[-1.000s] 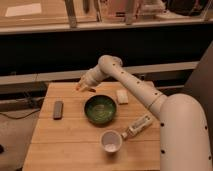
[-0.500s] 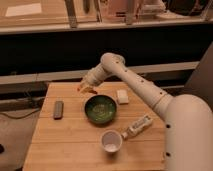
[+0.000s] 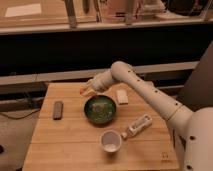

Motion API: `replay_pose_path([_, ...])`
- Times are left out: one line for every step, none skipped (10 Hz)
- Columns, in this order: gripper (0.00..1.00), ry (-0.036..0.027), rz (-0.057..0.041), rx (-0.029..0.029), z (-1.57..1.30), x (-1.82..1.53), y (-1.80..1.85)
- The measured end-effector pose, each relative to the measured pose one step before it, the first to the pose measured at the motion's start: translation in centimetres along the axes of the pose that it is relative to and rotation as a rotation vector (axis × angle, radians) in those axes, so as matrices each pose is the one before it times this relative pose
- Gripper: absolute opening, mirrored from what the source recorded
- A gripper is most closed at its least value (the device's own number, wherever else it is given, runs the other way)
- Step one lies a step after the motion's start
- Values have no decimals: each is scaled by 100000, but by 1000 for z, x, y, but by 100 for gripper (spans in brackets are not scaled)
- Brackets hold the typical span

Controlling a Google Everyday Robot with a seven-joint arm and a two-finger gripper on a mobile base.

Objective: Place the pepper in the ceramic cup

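The small orange-red pepper (image 3: 82,91) sits at the tip of my gripper (image 3: 86,92), which is shut on it. I hold it over the far part of the wooden table (image 3: 60,145), just left of and behind the green bowl (image 3: 100,110). The white ceramic cup (image 3: 110,141) stands upright near the table's front edge, in front of the bowl and well apart from the gripper. My white arm reaches in from the right, over the back of the table.
A pale rectangular block (image 3: 121,96) lies right of the bowl at the back. A dark flat object (image 3: 58,109) lies on the left. A white bottle (image 3: 138,125) lies on its side right of the cup.
The gripper with the pepper has moved a little to the right, closer to the green bowl's rim. Nothing on the table has moved.
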Motion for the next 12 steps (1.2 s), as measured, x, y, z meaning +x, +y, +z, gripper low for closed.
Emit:
replay_pose_path([0, -2148, -98, 1554, -719, -36, 522])
replay_pose_path([0, -1664, -43, 1269, -622, -64, 396])
replay_pose_path([0, -2937, -93, 1411, -672, -242, 800])
replay_pose_path([0, -1991, 284, 1106, -682, 0, 513])
replay_pose_path([0, -2061, 205, 1345, -890, -37, 560])
replay_pose_path([0, -2067, 252, 1415, -937, -42, 601])
replay_pose_path([0, -1370, 186, 631, -445, -47, 448])
replay_pose_path([0, -1641, 621, 909, -791, 57, 638])
replay_pose_path([0, -1197, 402, 486, -546, -30, 559])
replay_pose_path([0, -1675, 447, 863, -1028, -230, 817])
replay_pose_path([0, -1295, 16, 137, -491, -374, 484])
replay_pose_path([0, -1159, -173, -253, -268, -402, 430])
